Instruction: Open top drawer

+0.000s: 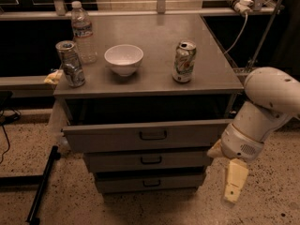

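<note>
Grey metal, the top drawer (pixel 108 137) is the widest of three fronts below the counter's (pixel 154 36) front edge, with a small black bar handle (pixel 153 135) at its centre. Its front stands forward of that edge with a dark gap above it, so I judge it already pulled partly out. Under it sit the two narrower drawers (pixel 117 162), set further back.

The hand (pixel 234 184) hangs below the counter's front right corner, just off the right end of the top drawer's front and lower than the handle, on a white arm (pixel 262 111) that comes in from the right. It holds nothing that I can see; whether it is apart or together I cannot tell.

The handle lies from the hand towards the counter's left edge and a little upward. Its long axis runs level, along the front edge. Any further pull would likely have to run straight out, away from the counter's back edge.

On the counter stand a white bowl (pixel 123 59), two cans (pixel 184 61) and a water bottle (pixel 83 32).
</note>
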Robot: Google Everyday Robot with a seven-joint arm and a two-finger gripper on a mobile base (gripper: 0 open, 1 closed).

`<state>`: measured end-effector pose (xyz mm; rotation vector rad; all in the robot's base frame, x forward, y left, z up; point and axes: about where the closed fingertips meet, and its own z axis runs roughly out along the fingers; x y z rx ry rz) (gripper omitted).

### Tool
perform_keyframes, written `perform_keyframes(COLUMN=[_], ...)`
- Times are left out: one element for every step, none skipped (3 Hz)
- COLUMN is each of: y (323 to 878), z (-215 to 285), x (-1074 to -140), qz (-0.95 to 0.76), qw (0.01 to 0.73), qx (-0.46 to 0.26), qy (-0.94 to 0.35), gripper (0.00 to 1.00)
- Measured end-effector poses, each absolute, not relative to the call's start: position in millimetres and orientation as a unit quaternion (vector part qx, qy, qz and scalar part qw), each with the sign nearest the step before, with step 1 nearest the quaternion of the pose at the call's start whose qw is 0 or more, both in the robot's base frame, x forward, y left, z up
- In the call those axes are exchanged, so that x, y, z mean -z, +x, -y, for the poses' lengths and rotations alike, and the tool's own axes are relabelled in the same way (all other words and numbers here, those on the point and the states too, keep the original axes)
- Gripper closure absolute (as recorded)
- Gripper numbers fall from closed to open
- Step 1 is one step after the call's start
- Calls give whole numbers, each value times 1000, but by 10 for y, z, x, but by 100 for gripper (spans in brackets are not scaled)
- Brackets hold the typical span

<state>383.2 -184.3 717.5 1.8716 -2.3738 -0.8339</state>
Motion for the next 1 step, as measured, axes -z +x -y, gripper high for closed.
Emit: perform_keyframes(y=[3774], z=[1849], x=[-7190], qz=[756], qw=[10], qx=[270], qy=[596], gripper=[0])
